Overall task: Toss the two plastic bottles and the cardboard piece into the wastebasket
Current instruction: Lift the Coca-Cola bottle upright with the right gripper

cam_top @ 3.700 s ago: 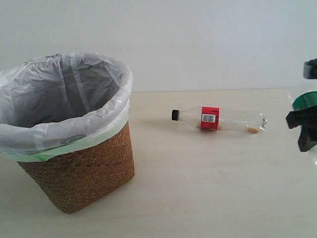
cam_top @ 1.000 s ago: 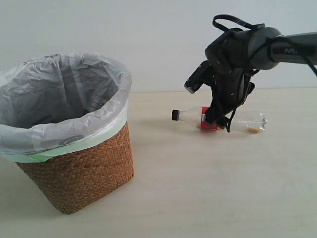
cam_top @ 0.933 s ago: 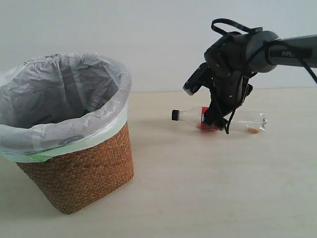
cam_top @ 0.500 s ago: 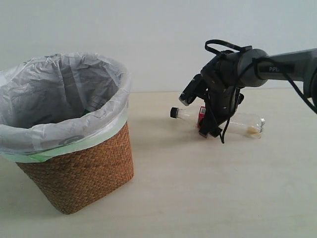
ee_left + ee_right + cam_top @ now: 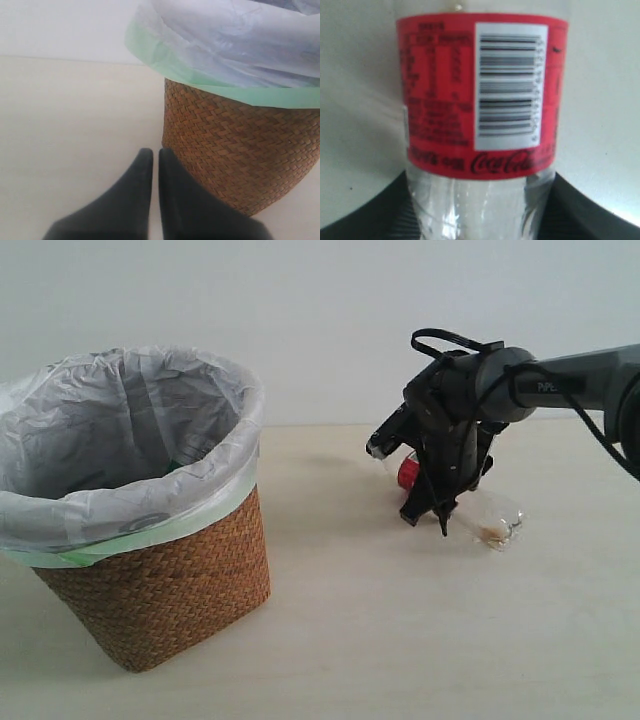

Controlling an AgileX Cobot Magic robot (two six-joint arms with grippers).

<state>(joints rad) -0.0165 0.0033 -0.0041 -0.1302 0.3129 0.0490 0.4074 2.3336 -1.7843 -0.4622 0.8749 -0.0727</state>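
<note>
Exterior view: on the left, near side of the pale beige tabletop point(image 5: 400, 640) stands the round brown woven wicker wastebasket point(image 5: 160, 580), lined with a translucent white-green plastic bag point(image 5: 130, 510). The left gripper point(image 5: 152, 152) sits just beside its wall, black jaws pressed together on nothing. To the right and farther back, the right gripper point(image 5: 428, 508) reaches down onto the slim clear plastic bottle point(image 5: 408, 472) with the red label, which lies on the table. Its jaws clasp the clear body on both sides.

Wastebasket point(image 5: 160, 590) of rough wicker, liner point(image 5: 120, 512) of crinkled plastic — bottle point(image 5: 480, 100) of clear, glossy plastic.
</note>
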